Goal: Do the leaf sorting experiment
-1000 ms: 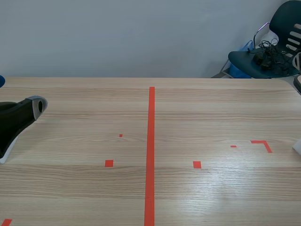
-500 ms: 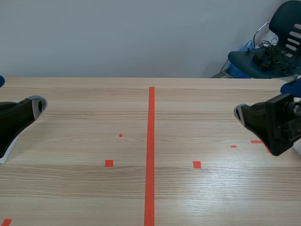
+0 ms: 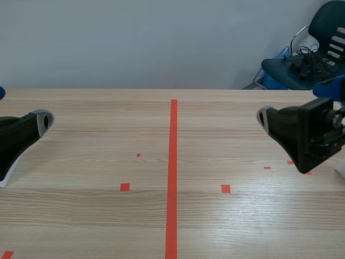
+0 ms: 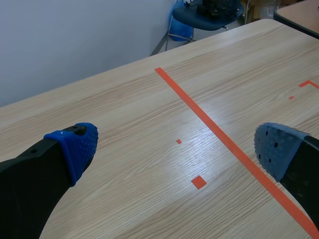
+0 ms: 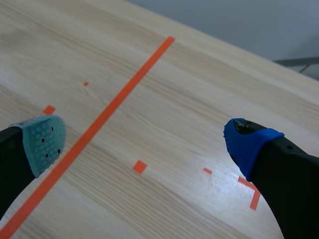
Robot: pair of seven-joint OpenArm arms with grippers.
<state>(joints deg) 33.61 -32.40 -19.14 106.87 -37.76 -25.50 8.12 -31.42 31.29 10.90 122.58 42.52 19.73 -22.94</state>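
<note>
No leaves or sorting containers show in any view. The bare wooden table point(image 3: 97, 216) carries only orange-red tape marks. My left gripper point(image 3: 24, 132) hovers high at the table's left side; in the left wrist view it point(image 4: 174, 149) stands open, with only table between its blue pads. My right gripper point(image 3: 288, 132) hangs over the right half of the table, pointing toward the centre line. In the right wrist view it point(image 5: 144, 144) is open too, nothing between its fingers.
A dark chair point(image 3: 310, 59) with a tangle of cables on its seat stands behind the table's far right corner. A small white thing point(image 3: 341, 169) shows at the right edge. The grey wall runs behind the table's far edge.
The right arm has come in from the right and moved left over the table. The left arm has kept still.
</note>
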